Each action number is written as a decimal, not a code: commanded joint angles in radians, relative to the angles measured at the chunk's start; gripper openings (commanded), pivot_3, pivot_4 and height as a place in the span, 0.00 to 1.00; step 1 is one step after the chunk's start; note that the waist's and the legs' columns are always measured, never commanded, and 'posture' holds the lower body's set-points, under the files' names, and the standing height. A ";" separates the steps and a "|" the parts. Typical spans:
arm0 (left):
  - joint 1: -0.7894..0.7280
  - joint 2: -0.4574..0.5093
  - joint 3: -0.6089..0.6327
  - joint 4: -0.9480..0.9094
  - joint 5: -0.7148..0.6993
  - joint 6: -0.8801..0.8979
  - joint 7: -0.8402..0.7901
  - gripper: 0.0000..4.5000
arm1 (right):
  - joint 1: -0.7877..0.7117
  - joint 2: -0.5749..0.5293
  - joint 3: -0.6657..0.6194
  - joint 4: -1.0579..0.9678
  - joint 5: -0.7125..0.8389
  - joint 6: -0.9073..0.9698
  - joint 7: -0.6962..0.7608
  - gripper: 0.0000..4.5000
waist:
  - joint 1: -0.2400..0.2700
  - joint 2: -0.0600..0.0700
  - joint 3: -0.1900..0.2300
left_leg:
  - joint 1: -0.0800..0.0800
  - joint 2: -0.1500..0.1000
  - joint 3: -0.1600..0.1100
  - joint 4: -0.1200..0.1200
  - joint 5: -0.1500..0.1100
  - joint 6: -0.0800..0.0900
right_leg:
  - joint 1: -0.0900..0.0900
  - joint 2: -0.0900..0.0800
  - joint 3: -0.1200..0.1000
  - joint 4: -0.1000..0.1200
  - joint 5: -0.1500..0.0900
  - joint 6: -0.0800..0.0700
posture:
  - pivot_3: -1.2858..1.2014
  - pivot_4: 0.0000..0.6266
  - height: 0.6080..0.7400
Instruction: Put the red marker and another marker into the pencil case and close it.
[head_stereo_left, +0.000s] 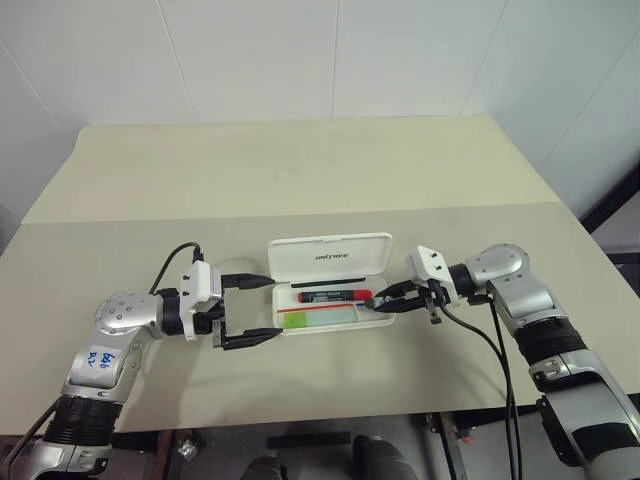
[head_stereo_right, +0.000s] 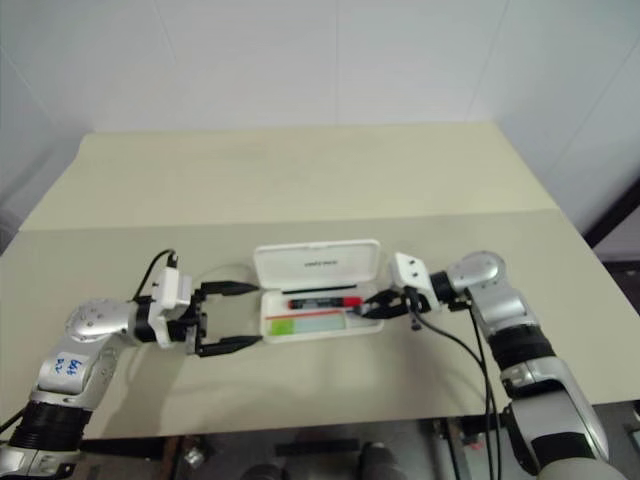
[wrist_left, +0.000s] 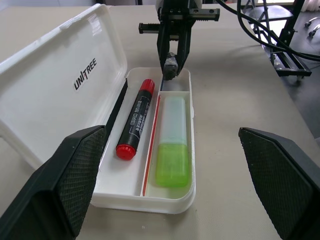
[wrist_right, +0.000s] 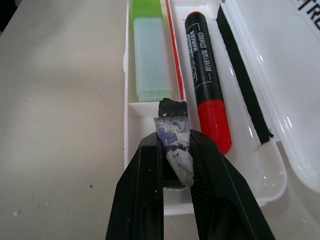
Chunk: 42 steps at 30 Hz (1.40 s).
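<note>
**Both markers seated, lid not yet shut**

The red marker (wrist_left: 136, 120) and highlighter (wrist_left: 172, 144) lie in separate compartments of the open case (wrist_left: 167, 205). A small grey lump (wrist_right: 175, 142) is pinched over the case's end by the right gripper (wrist_right: 176, 165). The left gripper (head_stereo_left: 250, 310) is spread wide beside the opposite end, likely to steady it.

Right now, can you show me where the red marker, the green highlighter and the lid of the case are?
red marker (wrist_left: 136, 119), left wrist view, middle of its dark barrel.
green highlighter (wrist_left: 172, 164), left wrist view, its bright green cap.
lid (head_stereo_left: 330, 257), left eye view, inner face by the lettering.

right gripper (wrist_right: 176, 150) pinches a grey lump (wrist_right: 176, 142) over the pencil case (wrist_right: 150, 107).
</note>
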 joint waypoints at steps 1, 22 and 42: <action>0.006 0.015 0.033 -0.048 -0.009 -0.004 0.010 1.00 | -0.025 -0.001 0.003 0.016 -0.006 -0.028 0.040 0.08 | 0.000 0.000 0.000 | 0.000 0.000 0.000 0.000 0.000 0.000 | 0.000 0.000 0.000 0.000 0.000 0.000 | 0.52 0.24 1.00; -0.019 0.007 0.035 -0.026 -0.004 -0.014 0.016 1.00 | -0.019 -0.030 -0.040 -0.068 0.082 0.022 0.071 0.99 | 0.000 0.000 0.000 | 0.000 0.000 0.000 0.000 0.000 0.000 | 0.000 0.000 0.000 0.000 0.000 0.000 | 0.52 0.24 1.00; -0.104 0.003 0.073 0.027 -0.086 0.070 -0.015 1.00 | 0.276 -0.207 -0.281 -0.410 0.251 0.231 -0.096 0.99 | 0.000 0.000 0.000 | 0.001 0.000 0.000 0.001 0.000 0.000 | 0.000 0.001 0.000 0.000 0.000 0.000 | 0.52 0.24 1.00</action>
